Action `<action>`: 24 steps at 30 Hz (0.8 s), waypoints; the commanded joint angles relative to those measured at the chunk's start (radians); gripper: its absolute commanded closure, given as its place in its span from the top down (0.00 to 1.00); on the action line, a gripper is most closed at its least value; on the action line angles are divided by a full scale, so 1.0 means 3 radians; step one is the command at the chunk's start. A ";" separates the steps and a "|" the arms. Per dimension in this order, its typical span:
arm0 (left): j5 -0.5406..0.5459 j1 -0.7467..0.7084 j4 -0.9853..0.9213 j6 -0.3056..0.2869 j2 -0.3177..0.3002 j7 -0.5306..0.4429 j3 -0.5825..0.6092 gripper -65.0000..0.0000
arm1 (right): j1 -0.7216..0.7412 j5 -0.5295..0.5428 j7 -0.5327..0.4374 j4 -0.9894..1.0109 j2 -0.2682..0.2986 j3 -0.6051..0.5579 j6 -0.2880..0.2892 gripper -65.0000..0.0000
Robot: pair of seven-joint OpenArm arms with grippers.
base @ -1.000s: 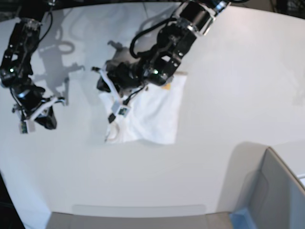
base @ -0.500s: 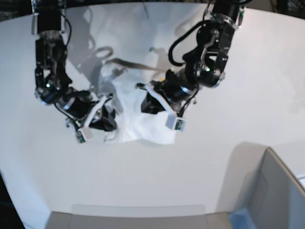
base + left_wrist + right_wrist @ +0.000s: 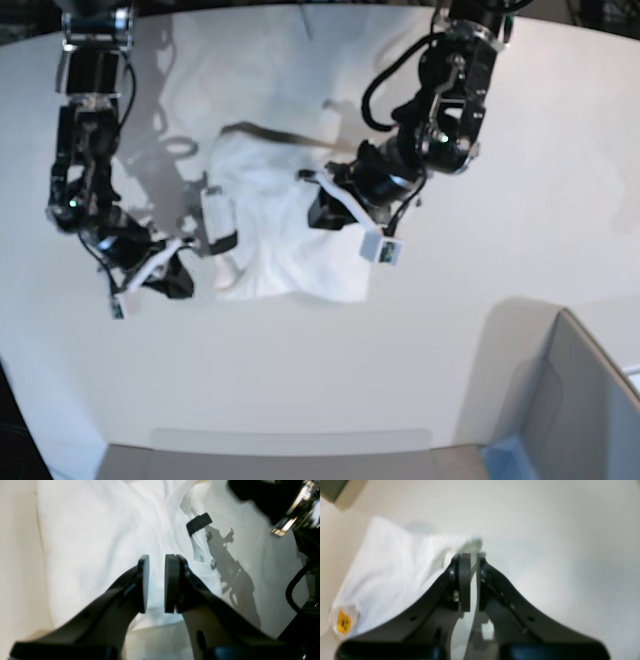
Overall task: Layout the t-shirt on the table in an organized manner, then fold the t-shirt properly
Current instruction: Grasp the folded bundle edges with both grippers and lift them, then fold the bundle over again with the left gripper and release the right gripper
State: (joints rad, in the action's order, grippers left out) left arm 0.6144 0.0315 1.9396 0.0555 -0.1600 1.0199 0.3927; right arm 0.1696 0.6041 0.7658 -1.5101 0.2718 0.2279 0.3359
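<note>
- The t-shirt (image 3: 285, 235) lies rumpled on the table (image 3: 520, 180), in the middle of the tabletop in the base view, well clear of the grey bin (image 3: 580, 400) at the table's near corner.
- My left gripper (image 3: 156, 583) hangs over the t-shirt; its pads stand apart with only cloth visible behind the gap, nothing clamped.
- The left wrist view and the base view show the small black tag (image 3: 199, 523) at the t-shirt's edge.
- Only the right wrist view shows the yellow print (image 3: 343, 621) on a corner of the t-shirt.
- My right gripper (image 3: 473, 580) sits beside the t-shirt's edge with a narrow slit between its pads; the view is blurred, so I cannot tell whether cloth is pinched.
- In the base view my arms hide part of the t-shirt.
</note>
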 commanded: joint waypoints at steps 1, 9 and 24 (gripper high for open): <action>0.0031 0.0072 0.0058 -0.0019 0.0004 -0.0088 -0.0007 0.16 | 0.0000 0.0086 -0.0075 -0.0216 0.0017 0.0041 0.0029 0.06; 0.0021 0.0619 -0.0591 -0.0029 0.0019 -0.0108 0.0028 0.16 | -0.0793 0.0086 0.0447 -0.1331 -0.0003 0.0051 0.0039 0.05; 0.0021 0.1724 -0.2274 -0.0039 0.0009 -0.0441 0.0760 0.16 | -0.1453 0.0065 0.0534 -0.1260 -0.0228 -0.0271 0.0018 0.00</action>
State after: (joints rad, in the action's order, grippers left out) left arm 0.6178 0.5182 1.2472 0.0528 -0.1596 0.9089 0.6216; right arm -0.2768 0.6136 0.9409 -1.8805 0.1932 0.1429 0.3382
